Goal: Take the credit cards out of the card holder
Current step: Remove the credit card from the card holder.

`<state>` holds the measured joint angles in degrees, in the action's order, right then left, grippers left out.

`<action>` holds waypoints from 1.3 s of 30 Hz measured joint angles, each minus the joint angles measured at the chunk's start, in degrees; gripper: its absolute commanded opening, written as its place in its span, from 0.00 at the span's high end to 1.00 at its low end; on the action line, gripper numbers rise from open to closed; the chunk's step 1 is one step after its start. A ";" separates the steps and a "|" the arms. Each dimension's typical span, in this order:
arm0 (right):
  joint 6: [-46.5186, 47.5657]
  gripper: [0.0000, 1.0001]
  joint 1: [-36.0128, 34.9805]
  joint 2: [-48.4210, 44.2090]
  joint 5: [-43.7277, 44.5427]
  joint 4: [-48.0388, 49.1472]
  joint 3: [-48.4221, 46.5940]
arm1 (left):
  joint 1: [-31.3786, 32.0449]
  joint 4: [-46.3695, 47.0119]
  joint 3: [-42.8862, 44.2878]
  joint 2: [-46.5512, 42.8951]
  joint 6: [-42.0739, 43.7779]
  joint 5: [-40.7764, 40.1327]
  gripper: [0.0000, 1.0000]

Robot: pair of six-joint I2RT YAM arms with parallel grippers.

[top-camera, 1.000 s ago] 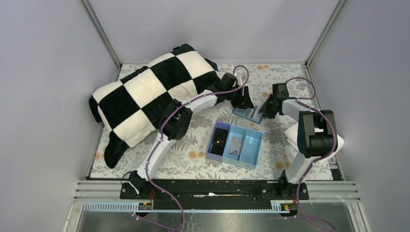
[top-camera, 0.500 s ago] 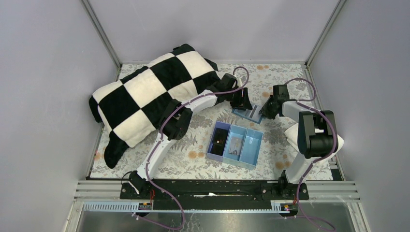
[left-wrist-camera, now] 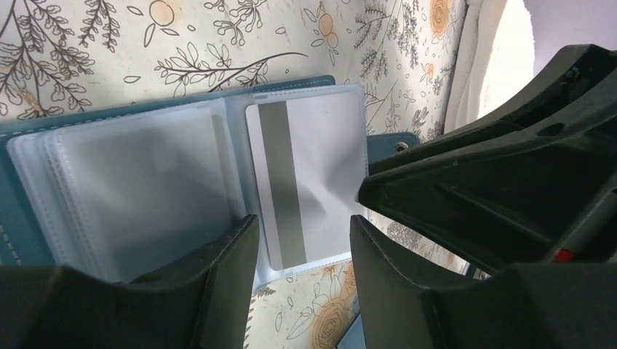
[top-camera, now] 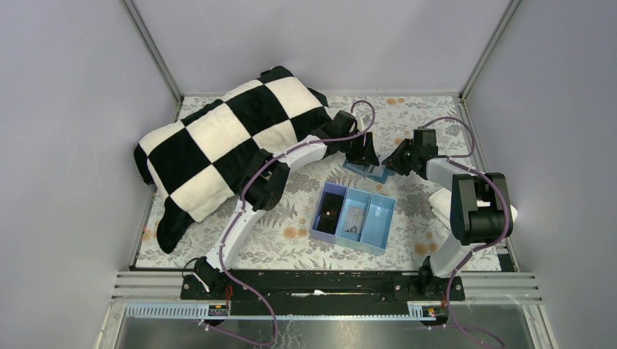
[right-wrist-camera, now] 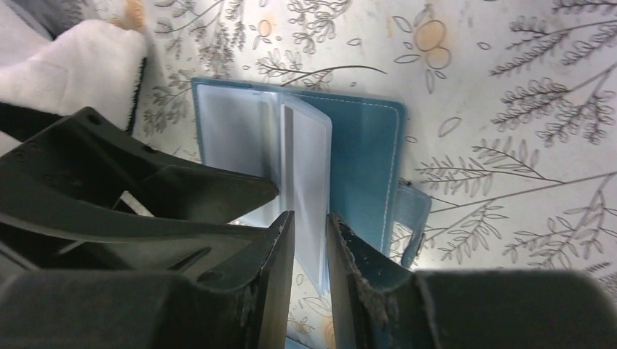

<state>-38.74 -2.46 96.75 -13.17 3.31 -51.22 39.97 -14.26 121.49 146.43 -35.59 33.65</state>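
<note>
The card holder (top-camera: 366,170) lies open on the floral cloth, a blue-teal wallet (right-wrist-camera: 364,167) with clear plastic sleeves. One credit card (left-wrist-camera: 313,174), pale grey with a darker stripe, sits in the right-hand sleeve. My left gripper (left-wrist-camera: 304,247) is open, its fingers straddling the near edge of that sleeve. My right gripper (right-wrist-camera: 311,247) comes in from the other side. Its jaws stand narrowly open on either side of an upright sleeve leaf (right-wrist-camera: 307,167). In the top view the left gripper (top-camera: 364,155) and right gripper (top-camera: 394,161) flank the wallet closely.
A light-blue three-compartment tray (top-camera: 378,218) with small items sits just in front of the wallet. A black-and-white checked blanket (top-camera: 225,138) covers the back left, under the left arm. A white cloth (top-camera: 439,200) lies by the right arm.
The right arm has swung its wrist a little to the right and pushed its gripper closer onto the wallet, jaws slightly narrower. The left gripper has barely moved.
</note>
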 measured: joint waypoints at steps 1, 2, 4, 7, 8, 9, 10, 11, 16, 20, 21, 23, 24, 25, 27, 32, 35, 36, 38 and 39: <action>-0.15 0.70 0.00 0.00 -0.48 0.55 0.00 | -0.04 -0.04 -0.02 0.00 0.04 0.00 0.47; -0.33 0.70 0.00 -0.02 -1.11 0.96 0.00 | -0.07 -0.07 -0.02 0.00 0.04 0.00 0.47; -0.59 0.70 0.00 -0.02 -1.77 1.77 0.04 | -0.26 -0.07 -0.02 0.00 0.02 0.00 0.47; -0.83 0.70 0.00 -0.02 -3.08 2.75 0.04 | -0.68 0.72 -0.72 0.00 -0.87 0.70 0.46; -0.85 0.70 0.00 -0.02 -3.52 3.04 0.04 | -0.96 1.66 -1.60 -0.22 -1.60 1.22 0.46; -0.98 0.70 0.00 -0.02 -4.09 3.37 0.04 | -1.40 2.73 -3.06 -0.63 -2.49 2.01 0.46; -1.05 0.71 0.00 -0.02 -4.42 3.54 0.04 | -1.97 3.32 -4.42 -1.20 -3.26 2.71 0.45; -1.16 0.70 0.00 -0.02 -4.66 3.78 0.04 | -2.62 3.67 -5.62 -1.95 -3.78 3.17 0.45; -1.33 0.70 0.00 0.00 -5.68 4.76 0.04 | -6.43 4.17 -8.44 -5.33 -4.66 3.69 0.45; -1.64 0.71 0.00 0.09 -6.56 5.42 -0.02 | -9.38 5.88 -9.92 -7.37 -5.29 4.52 0.45; -1.66 0.71 0.00 0.20 -6.75 5.57 -0.04 | -9.84 6.47 -10.19 -7.50 -5.44 4.85 0.45; -1.73 0.71 0.00 0.70 -7.10 5.55 -0.28 | -10.29 7.19 -10.78 -7.52 -5.42 5.27 0.45; -1.75 0.71 0.00 1.03 -7.08 5.35 -0.52 | -10.29 7.41 -11.08 -7.52 -5.42 5.29 0.45; -1.77 0.70 0.00 1.49 -7.04 4.94 -0.90 | -10.29 7.45 -11.37 -7.52 -5.40 5.33 0.45; -1.75 0.68 0.00 2.49 -6.93 4.20 -1.79 | -9.99 7.06 -11.41 -7.52 -5.27 5.33 0.45; -1.73 0.62 0.00 4.13 -6.08 1.42 -2.56 | -9.60 6.19 -11.41 -7.52 -4.66 5.49 0.45; -1.66 0.61 0.00 4.57 -4.87 -0.22 -2.56 | -9.57 5.29 -11.41 -7.52 -3.63 5.49 0.45; -1.64 0.61 0.00 4.63 -4.50 -0.74 -2.56 | -9.55 4.83 -11.41 -7.52 -3.32 5.49 0.45; -1.62 0.61 0.00 4.68 -4.20 -1.31 -2.56 | -9.46 4.00 -11.41 -7.50 -2.78 5.46 0.45; -1.62 0.61 0.00 4.68 -4.15 -1.38 -2.56 | -9.42 3.61 -11.41 -7.50 -2.45 5.46 0.45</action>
<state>-40.36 -2.46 101.43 -17.32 1.93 -53.78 30.55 -10.66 110.08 138.93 -38.04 39.11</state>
